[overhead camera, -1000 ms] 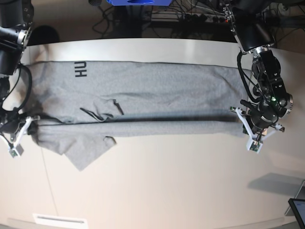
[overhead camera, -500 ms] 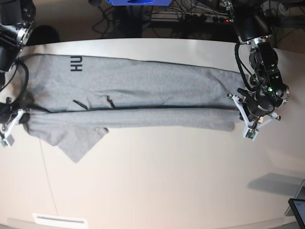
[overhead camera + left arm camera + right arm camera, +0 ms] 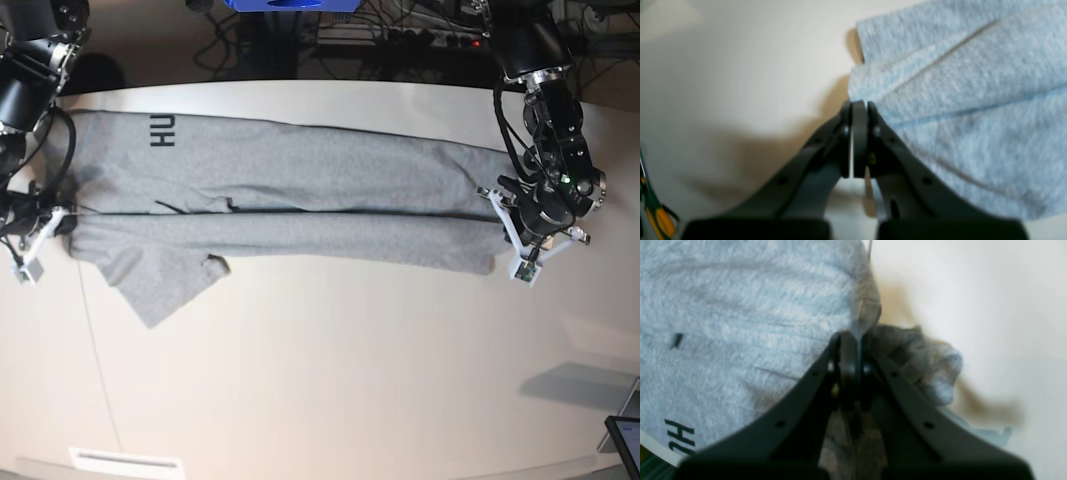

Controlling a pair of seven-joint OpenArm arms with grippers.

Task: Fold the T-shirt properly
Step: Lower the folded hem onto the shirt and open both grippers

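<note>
The light grey T-shirt [image 3: 300, 200] lies stretched left to right across the white table [image 3: 350, 380], with a long fold running along its middle. Black lettering [image 3: 163, 130] shows at its far left corner. A sleeve [image 3: 160, 285] hangs toward the near left. My left gripper [image 3: 505, 228] is shut on the shirt's right end; in the left wrist view [image 3: 858, 106] its tips pinch the cloth edge [image 3: 973, 83]. My right gripper [image 3: 62, 222] is shut on the left end; in the right wrist view [image 3: 853, 336] bunched cloth [image 3: 740, 306] sits between its tips.
A dark screen corner [image 3: 625, 440] lies at the near right table edge. A white label [image 3: 125, 462] sits at the near left edge. Cables and a blue item [image 3: 290, 5] lie behind the table. A yellow-handled tool [image 3: 660, 223] shows in the left wrist view.
Both grippers have moved toward the far side of the table with the shirt's near edge. The fold line has shifted farther back and the shirt lies flatter.
</note>
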